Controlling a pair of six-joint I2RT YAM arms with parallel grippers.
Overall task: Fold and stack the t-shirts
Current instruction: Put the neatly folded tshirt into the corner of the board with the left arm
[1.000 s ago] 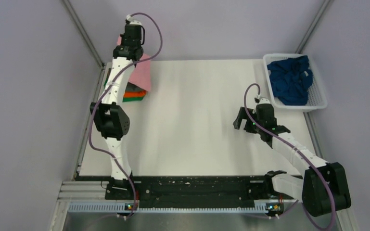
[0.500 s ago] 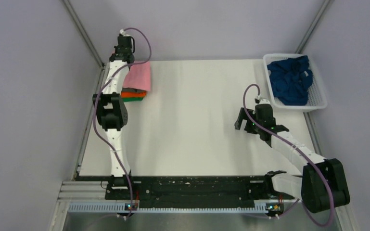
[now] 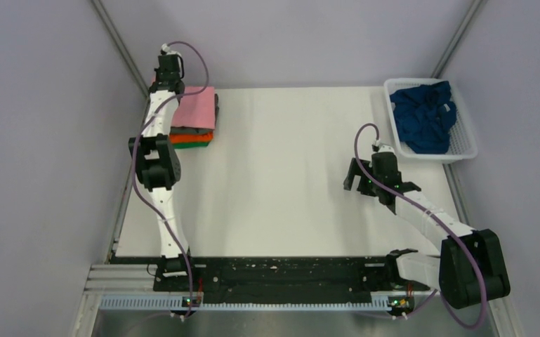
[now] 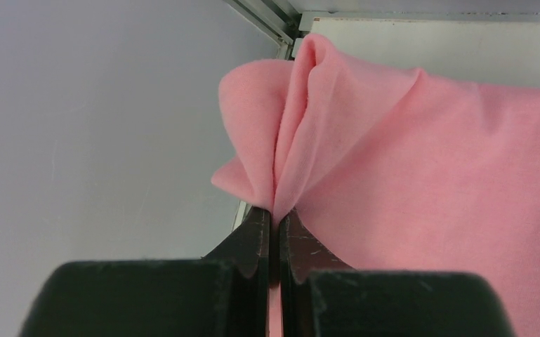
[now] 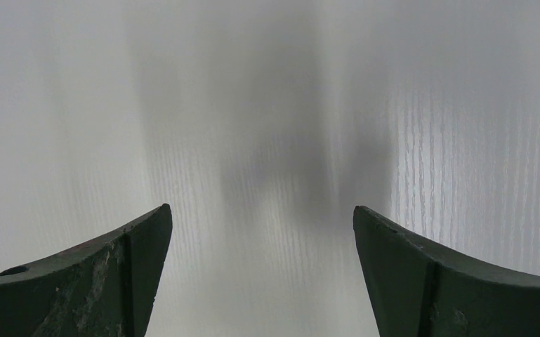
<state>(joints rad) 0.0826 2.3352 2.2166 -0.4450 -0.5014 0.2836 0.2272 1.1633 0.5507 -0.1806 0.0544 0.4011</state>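
Observation:
A folded pink t-shirt (image 3: 198, 109) lies flat on top of a stack at the table's far left. Under it show dark grey (image 3: 195, 130), orange (image 3: 191, 137) and green (image 3: 198, 144) edges. My left gripper (image 3: 174, 90) is at the stack's far-left corner, shut on a bunched edge of the pink t-shirt (image 4: 393, 161), which rises from between the closed left gripper (image 4: 275, 212) jaws. A crumpled navy blue t-shirt (image 3: 425, 116) fills the basket. My right gripper (image 3: 379, 184) hovers over bare table at the right; the right gripper (image 5: 261, 210) is open with nothing between its fingers.
The white lattice basket (image 3: 393, 86) stands at the far right corner. Grey walls with metal corner posts (image 3: 123, 53) close in the table on the left, back and right. The arm bases sit on a black rail (image 3: 281, 277) at the near edge.
My left arm has reached further to the far left and lowered the pink t-shirt from hanging tilted to lying flat on the stack. The right arm has hardly moved.

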